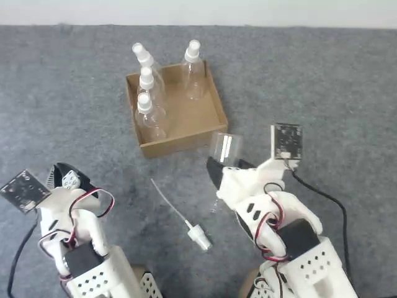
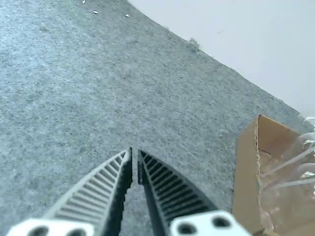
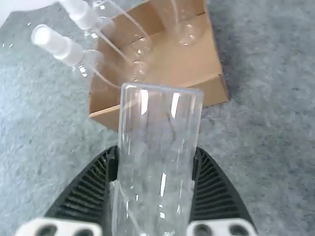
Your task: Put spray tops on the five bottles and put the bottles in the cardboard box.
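Clear plastic bottle (image 3: 160, 142), uncapped, is pinched by the right gripper (image 3: 156, 167), jaws spread to its width, just below the cardboard box (image 1: 181, 144) at frame centre, while the left gripper (image 2: 134, 160) is held with jaws pressed together at lower left and the spray top (image 1: 199, 236) is seen lying at lower centre.

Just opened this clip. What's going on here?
The right gripper holds the fifth bottle, which has no top yet, close to the near side of the box. Four capped bottles already stand in the box. The last spray top lies on the table between the arms. The left gripper is shut on nothing, above bare table off to the side of the box.
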